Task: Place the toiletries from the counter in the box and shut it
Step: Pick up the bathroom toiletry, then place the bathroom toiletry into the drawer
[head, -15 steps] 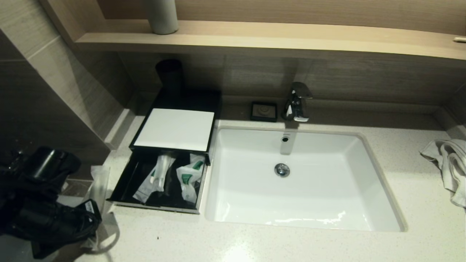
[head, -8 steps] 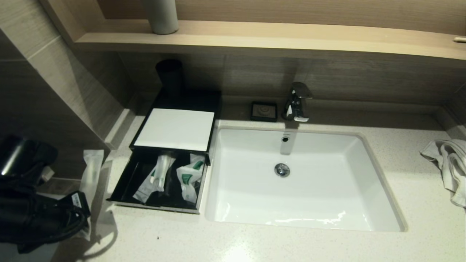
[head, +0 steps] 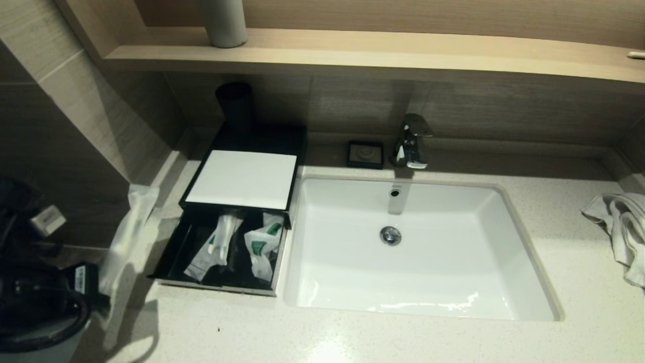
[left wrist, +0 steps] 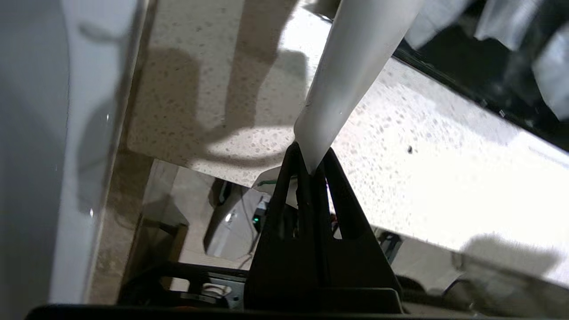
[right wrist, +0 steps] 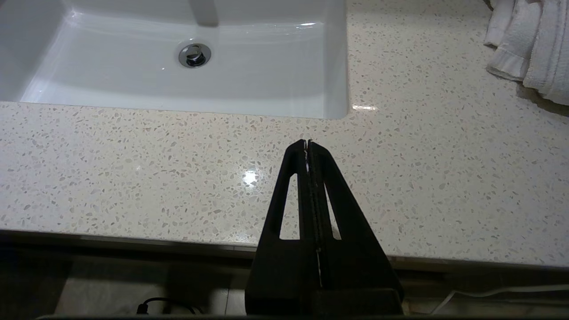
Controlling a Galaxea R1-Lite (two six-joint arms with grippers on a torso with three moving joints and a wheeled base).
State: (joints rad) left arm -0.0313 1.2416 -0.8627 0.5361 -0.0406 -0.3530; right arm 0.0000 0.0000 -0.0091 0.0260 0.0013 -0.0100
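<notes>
Head view: three sachets, one box.

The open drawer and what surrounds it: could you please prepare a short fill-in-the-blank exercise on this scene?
1. The left pincer is shut on a long white ____.
2. The box has its front drawer standing ____.
3. The towel lies on the counter to the ____ of the sink, seen from the head.
4. The right pincer, shut and holding nothing, hangs over the ____.

Missing words: sachet; open; right; counter
</notes>
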